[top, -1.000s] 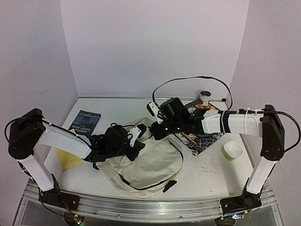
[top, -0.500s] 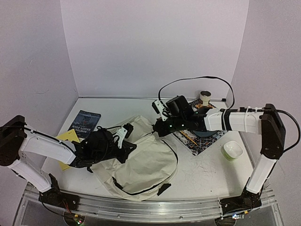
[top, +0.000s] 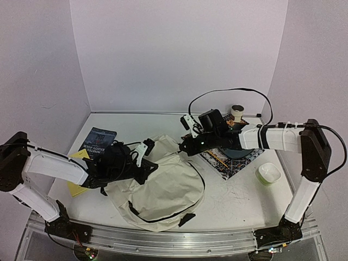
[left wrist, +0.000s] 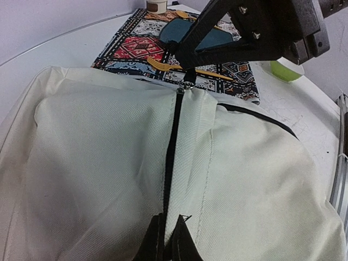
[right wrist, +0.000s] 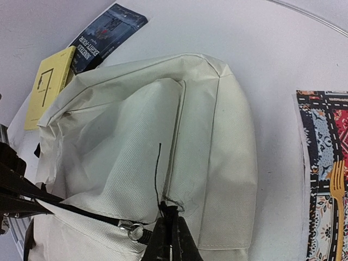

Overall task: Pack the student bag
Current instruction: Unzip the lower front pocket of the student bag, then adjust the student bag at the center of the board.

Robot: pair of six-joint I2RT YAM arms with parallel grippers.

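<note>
The cream student bag (top: 166, 187) lies flat in the middle of the table, its black zipper line (left wrist: 173, 141) running between my two grippers. My left gripper (top: 149, 167) is shut on the bag's fabric at the near end of the zipper, as the left wrist view (left wrist: 168, 242) shows. My right gripper (top: 182, 148) is shut on the bag at the far end of the zipper (right wrist: 175, 217). The metal zipper pull (right wrist: 130, 229) sits just beside the right fingertips. The fabric is stretched between the two grips.
A dark blue book (top: 98, 142) and a yellow book (top: 76, 176) lie left of the bag. A colourful patterned mat (top: 231, 159) with a dark plate (left wrist: 217, 35) and yellow fork (right wrist: 337, 185) lies right. A green bowl (top: 269, 173) and a small cup (top: 237, 112) stand nearby.
The right gripper has moved back and to the right with the bag's top. The left arm has dropped lower. The bag has been pulled flatter and longer between them.
</note>
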